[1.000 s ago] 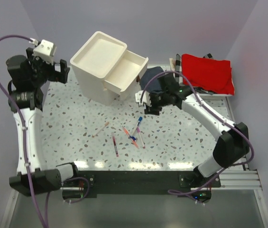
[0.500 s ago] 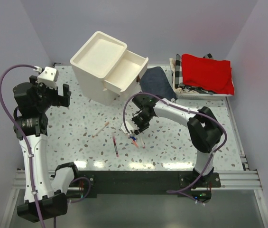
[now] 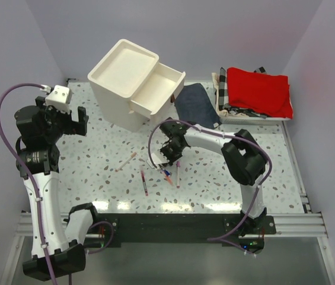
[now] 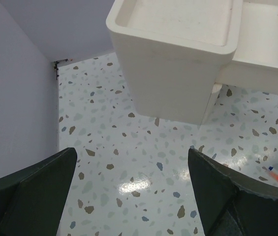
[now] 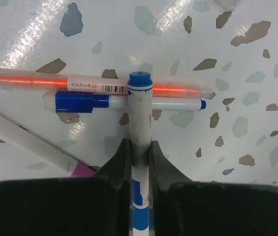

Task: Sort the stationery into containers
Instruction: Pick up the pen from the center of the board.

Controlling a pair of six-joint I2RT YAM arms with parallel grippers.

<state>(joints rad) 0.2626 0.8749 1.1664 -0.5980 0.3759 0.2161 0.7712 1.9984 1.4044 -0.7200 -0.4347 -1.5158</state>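
My right gripper is down at the table and shut on a white blue-capped stick, which points across a red pen and a blue-capped pen. A white pen with a pink end lies at its right. More pens lie apart on the table: a pale pink one and a dark red one. The cream drawer unit stands at the back with its top drawer pulled out. My left gripper is open and empty, above the left table.
A dark blue folded cloth lies right of the drawer unit. A red folded cloth rests on a checkered basket at the back right. Purple walls close in the table on the left, back and right.
My right arm swung left and down from beside the blue cloth to the pen cluster and shut on the blue-capped stick. My left arm lowered and shifted toward the front.
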